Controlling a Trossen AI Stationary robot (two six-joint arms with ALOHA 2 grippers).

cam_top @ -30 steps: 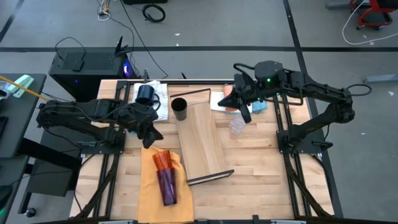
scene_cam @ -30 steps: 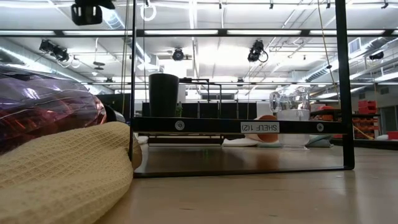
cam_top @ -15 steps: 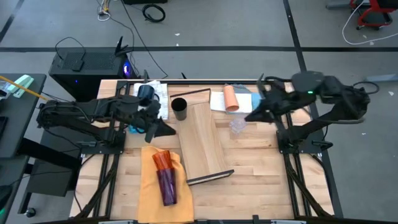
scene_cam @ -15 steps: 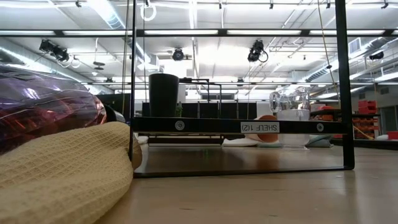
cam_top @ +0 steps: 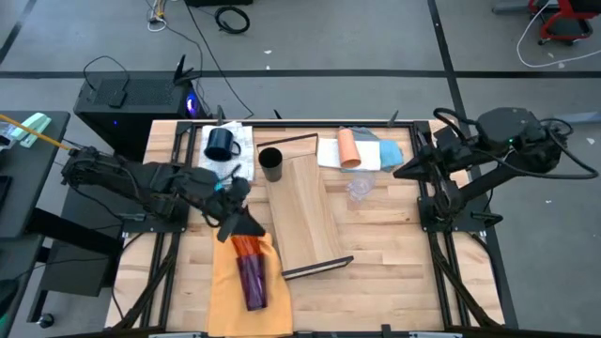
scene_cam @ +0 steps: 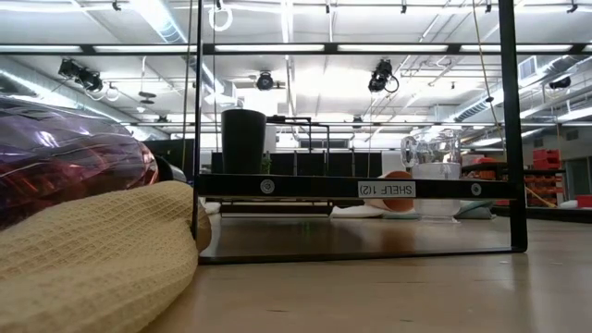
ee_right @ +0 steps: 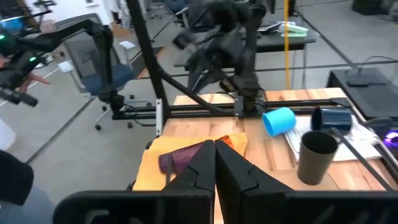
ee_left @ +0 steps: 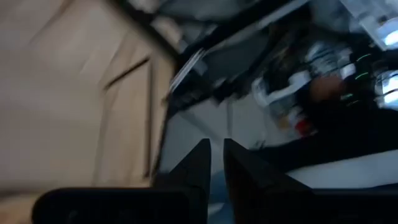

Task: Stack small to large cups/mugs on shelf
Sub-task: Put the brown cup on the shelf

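The slatted wooden table (cam_top: 394,272) carries the shelf (cam_top: 305,211), a long pale plank lying flat near its middle with dark bars at both ends. In the low view the shelf's dark bar bears a label reading SHELF 1(2). Left of the shelf's near end spreads a mustard-yellow cloth (cam_top: 225,282). The orange tumbler (cam_top: 248,245) and the purple tumbler (cam_top: 254,280) lie on it end to end. The left gripper (cam_top: 249,225) hangs just left of the shelf, over the cloth's far edge and high above the orange tumbler. In the left wrist view its fingers (ee_left: 200,163) are drawn almost together, with only a thin slit between them and nothing in it. The right gripper (cam_top: 399,175) is held well to the right of the shelf, its jaws pressed together and empty. No cup lies between them. The black cup (cam_top: 270,164) stands upright at the shelf's far left corner. The dark navy mug (cam_top: 221,143) sits on a white cloth (cam_top: 244,136) farther left. The bright blue mug (ee_right: 278,120) shows on its side in the right wrist view, between the left arm and the navy mug. Right of the shelf's far end the peach cup (cam_top: 348,147) lies on its side on folded cloths (cam_top: 385,152). The clear plastic cups (cam_top: 358,191) stand just beside the shelf's right edge, between it and the right gripper.
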